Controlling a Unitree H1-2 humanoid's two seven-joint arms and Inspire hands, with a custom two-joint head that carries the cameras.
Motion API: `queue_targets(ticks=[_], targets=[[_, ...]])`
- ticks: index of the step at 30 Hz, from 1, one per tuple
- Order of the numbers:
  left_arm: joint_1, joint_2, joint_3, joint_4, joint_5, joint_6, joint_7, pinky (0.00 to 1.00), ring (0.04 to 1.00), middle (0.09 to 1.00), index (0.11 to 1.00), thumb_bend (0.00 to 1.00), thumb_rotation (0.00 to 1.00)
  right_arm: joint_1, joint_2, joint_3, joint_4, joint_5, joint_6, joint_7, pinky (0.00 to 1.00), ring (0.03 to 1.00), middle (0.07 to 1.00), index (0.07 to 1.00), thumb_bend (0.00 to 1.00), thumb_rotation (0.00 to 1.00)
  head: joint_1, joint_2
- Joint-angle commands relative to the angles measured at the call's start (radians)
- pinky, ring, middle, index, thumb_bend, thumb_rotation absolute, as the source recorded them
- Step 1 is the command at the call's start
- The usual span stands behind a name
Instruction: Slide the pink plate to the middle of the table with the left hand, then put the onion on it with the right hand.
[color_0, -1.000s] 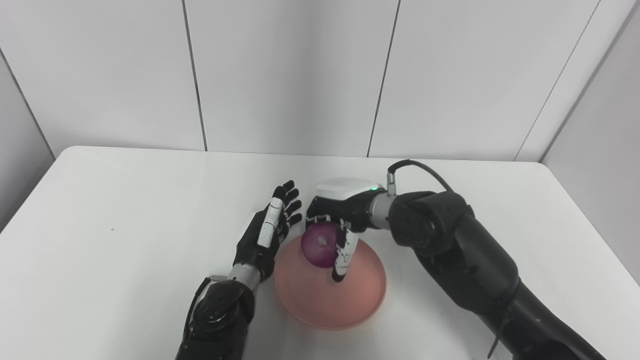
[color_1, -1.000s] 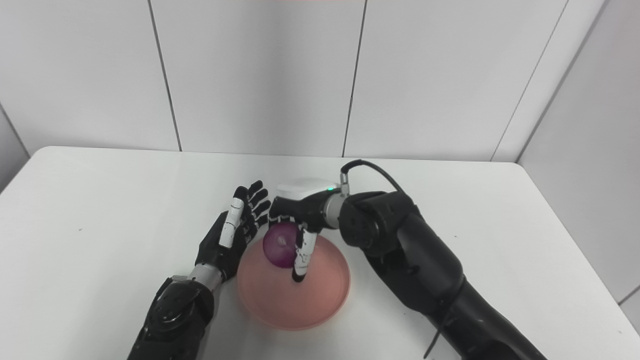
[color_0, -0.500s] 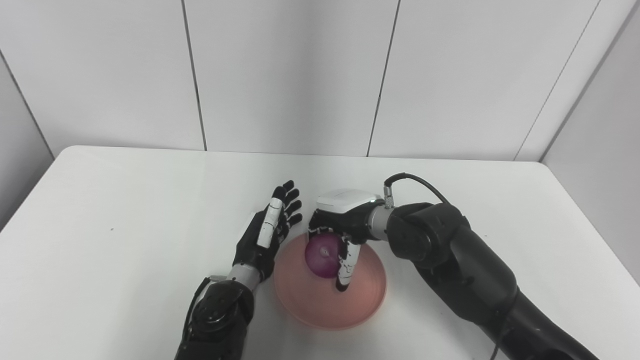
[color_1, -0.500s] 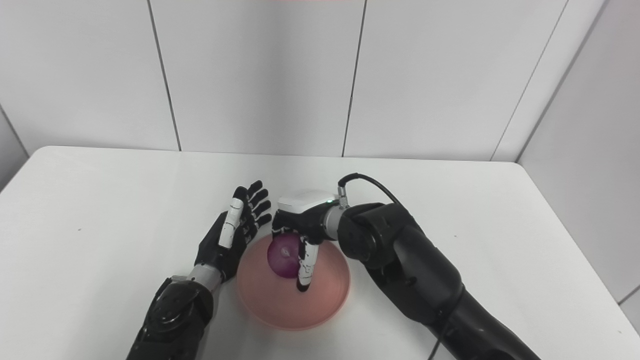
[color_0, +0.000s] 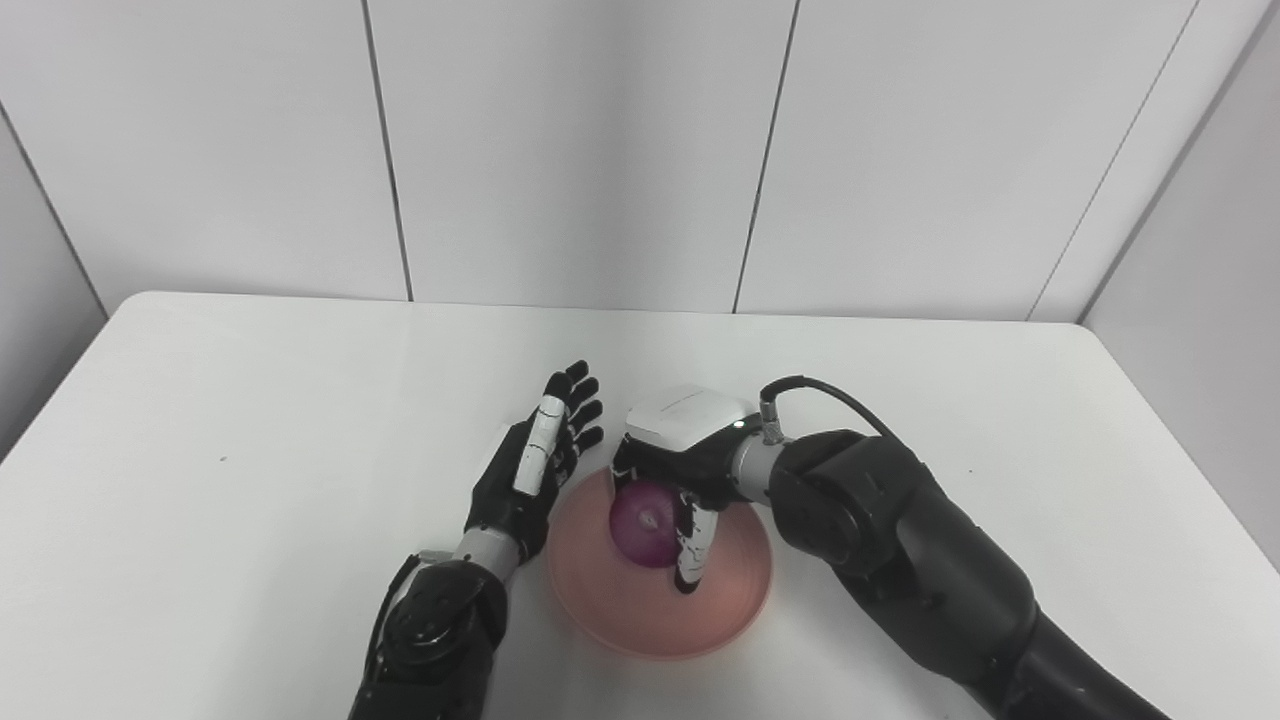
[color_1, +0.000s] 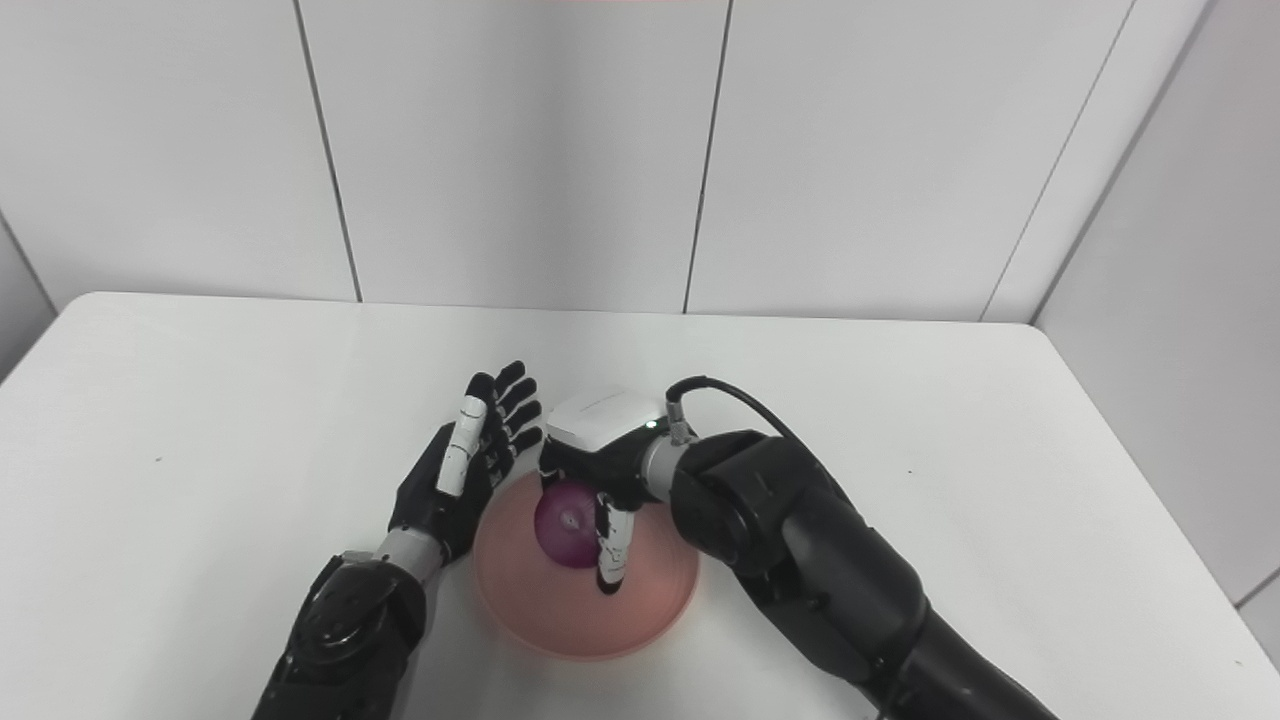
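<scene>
**Onion lowered into the pink plate, right hand closed around it**

Left eye view: Compared with a second ago, the right hand (color_0: 672, 455) has come down and drawn a little toward the near edge of the table (color_0: 200, 420), so the onion (color_0: 647, 511), which was lifted above the far rim of the pink plate (color_0: 640, 610), now sits low inside the plate's far half. Whether it already rests on the plate surface cannot be told. The right hand's fingers (color_0: 692, 545) curl down around the onion, the white-and-black thumb reaching past its right side almost to the plate floor, the other fingers partly hidden behind the purple bulb. The plate lies near the middle of the table, somewhat toward the near edge. The left hand (color_0: 535, 465) has not shifted: it stands just beside the plate's left rim, fingers straight, spread apart and pointing toward the far edge, holding nothing.

Right eye view: The same drop shows here; the right hand (color_1: 600, 440) sits lower over the plate (color_1: 560, 620) than before, its fingers wrapped on the onion (color_1: 568, 525). The left hand (color_1: 470, 460) is open with its palm turned toward the plate, close to the rim; contact cannot be told.
</scene>
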Motion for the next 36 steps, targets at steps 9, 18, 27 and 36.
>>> queue_targets(ticks=[9, 18, 27, 36], targets=[[0.083, 0.011, 0.007, 0.084, 0.003, 0.163, 0.015, 0.94, 0.958, 0.967, 0.930, 0.78, 0.91, -0.015, 0.009, -0.023, -0.084, -0.055, -0.040, -0.002, 0.44, 0.555, 0.667, 0.696, 1.00, 0.29, -0.003, 0.000], [0.083, 0.012, 0.010, 0.090, 0.002, 0.157, 0.016, 0.95, 0.958, 0.962, 0.928, 0.77, 0.90, -0.024, 0.010, -0.033, -0.089, -0.058, -0.044, 0.022, 0.46, 0.600, 0.745, 0.748, 1.00, 0.47, -0.006, -0.001], [0.084, 0.011, 0.012, 0.092, 0.002, 0.156, 0.015, 0.94, 0.955, 0.958, 0.924, 0.78, 0.90, -0.031, 0.002, -0.073, -0.093, -0.004, -0.077, -0.019, 0.49, 0.620, 0.728, 0.732, 1.00, 0.52, -0.007, 0.000], [0.085, 0.010, 0.014, 0.093, 0.002, 0.154, 0.016, 0.94, 0.948, 0.954, 0.920, 0.78, 0.89, 0.005, 0.050, -0.290, -0.073, 0.273, -0.145, -0.270, 0.55, 0.668, 0.720, 0.719, 1.00, 0.81, -0.011, -0.004]])
